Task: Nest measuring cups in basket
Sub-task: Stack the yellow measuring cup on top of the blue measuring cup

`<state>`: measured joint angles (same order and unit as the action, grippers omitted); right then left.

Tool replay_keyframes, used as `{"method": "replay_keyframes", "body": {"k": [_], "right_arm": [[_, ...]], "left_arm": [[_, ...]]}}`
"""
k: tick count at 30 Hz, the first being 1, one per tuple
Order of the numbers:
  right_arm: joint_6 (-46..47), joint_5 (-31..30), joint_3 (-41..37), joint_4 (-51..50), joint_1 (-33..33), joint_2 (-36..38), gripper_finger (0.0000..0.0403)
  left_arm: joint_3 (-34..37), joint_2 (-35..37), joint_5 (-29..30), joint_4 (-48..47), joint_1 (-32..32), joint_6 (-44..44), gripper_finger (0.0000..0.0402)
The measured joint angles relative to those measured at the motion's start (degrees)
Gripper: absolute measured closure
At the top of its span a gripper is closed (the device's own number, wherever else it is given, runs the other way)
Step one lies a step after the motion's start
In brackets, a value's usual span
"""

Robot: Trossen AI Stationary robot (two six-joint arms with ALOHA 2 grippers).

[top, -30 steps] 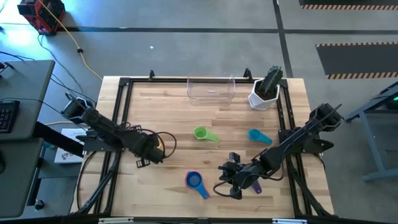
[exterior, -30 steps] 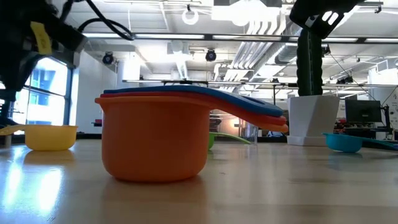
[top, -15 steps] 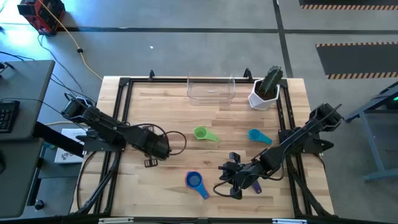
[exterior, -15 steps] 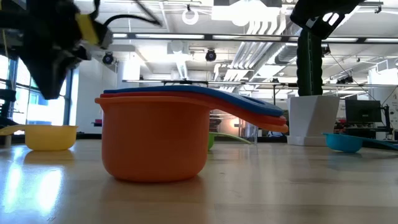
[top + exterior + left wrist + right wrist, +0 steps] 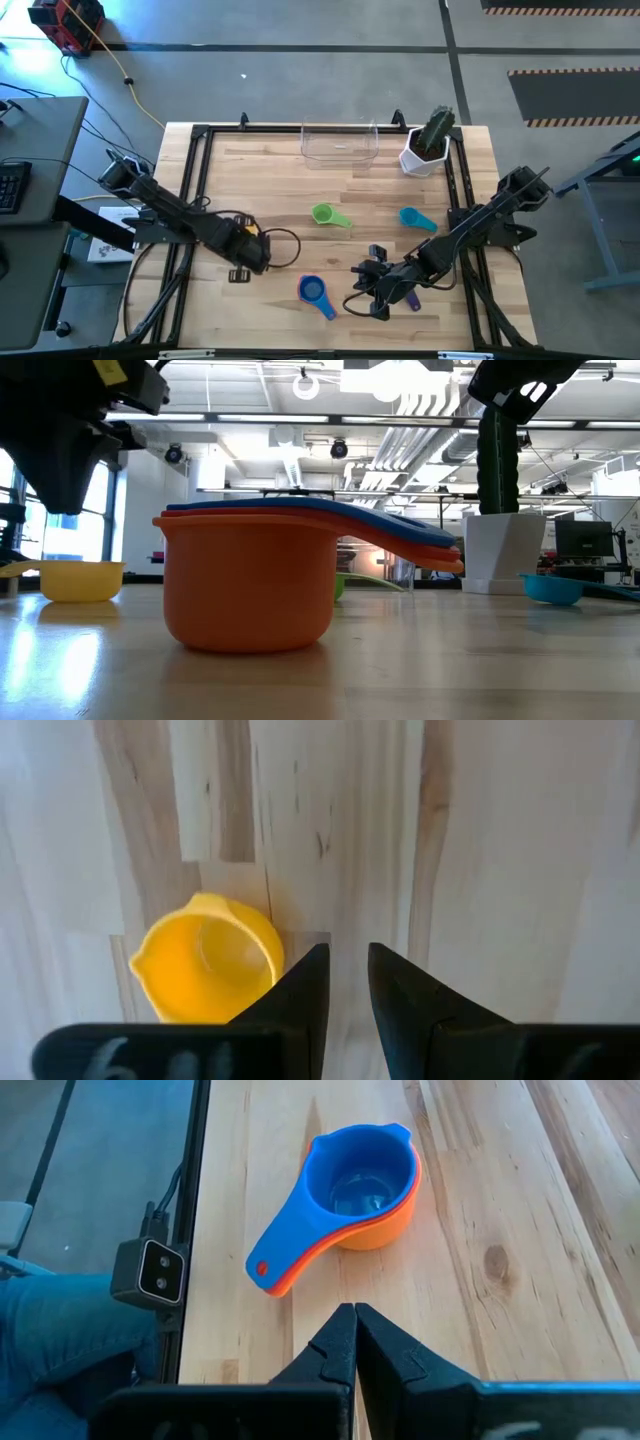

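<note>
A yellow cup stands upright on the table at the left. My left gripper hangs above the table beside it, pointing down, its fingers a narrow gap apart with nothing between them. A blue cup nested in an orange one, with a red edge between them, stands near the front edge. My right gripper is shut and hovers to the right of this stack. A green cup and a teal cup lie mid-table. The clear basket stands at the far edge.
A white pot with a cactus stands to the right of the basket. A purple cup lies partly under my right arm. A black frame runs along the table's edges. Bare wood lies between the cups.
My left gripper has moved toward the table's near edge and a little to the right. It has tipped and rolled until it points straight down beside the yellow cup. The cup has stayed where it was. The finger gap looks unchanged.
</note>
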<state>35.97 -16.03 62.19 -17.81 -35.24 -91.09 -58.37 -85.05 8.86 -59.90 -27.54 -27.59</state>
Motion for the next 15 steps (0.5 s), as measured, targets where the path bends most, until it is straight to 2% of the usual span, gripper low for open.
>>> {"method": "replay_keyframes", "body": {"k": [4, 15], "right_arm": [[0.0, -0.1, 0.0, 0.0, 0.0, 0.0, 0.0402], [0.1, -0.3, 0.0, 0.0, 0.0, 0.0, 0.0402]], "left_arm": [[2.0, 0.0, -0.5, -0.2, 0.1, -3.6, 0.0339], [5.8, 0.0, -0.4, 0.3, 1.5, -3.8, 0.0339]]}}
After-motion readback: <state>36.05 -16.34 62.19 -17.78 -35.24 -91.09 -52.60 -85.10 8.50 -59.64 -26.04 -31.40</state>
